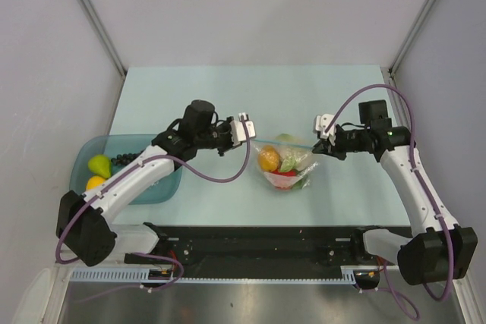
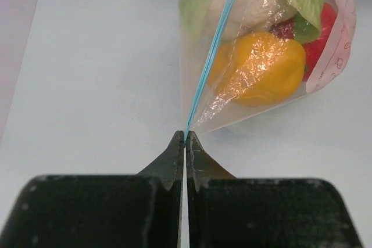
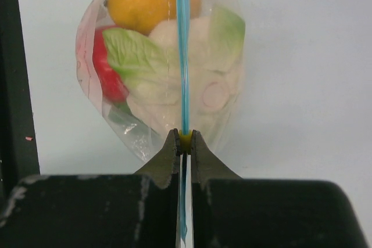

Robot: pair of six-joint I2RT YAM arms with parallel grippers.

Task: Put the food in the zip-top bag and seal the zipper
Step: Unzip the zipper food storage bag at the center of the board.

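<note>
The clear zip-top bag [image 1: 285, 163] hangs stretched between my two grippers over the middle of the table. Inside it lies the food: an orange fruit [image 1: 268, 159], a red apple [image 3: 107, 68] and pale lettuce pieces [image 3: 139, 56]. The blue zipper [image 2: 212, 50] runs taut along the mouth. My left gripper [image 1: 250, 140] is shut on the zipper's left end [image 2: 186, 135]. My right gripper [image 1: 316, 149] is shut on the right end, and a small yellow slider [image 3: 185, 138] sits between its fingertips. In the right wrist view the zipper [image 3: 182, 56] is one straight blue line.
A teal bowl [image 1: 81, 153] stands at the left under the left arm, holding a yellow-green fruit [image 1: 99, 163], an orange-yellow one [image 1: 95, 182] and dark grapes [image 1: 120, 162]. A black rail [image 1: 250, 242] runs along the near edge. Grey walls close the table's sides.
</note>
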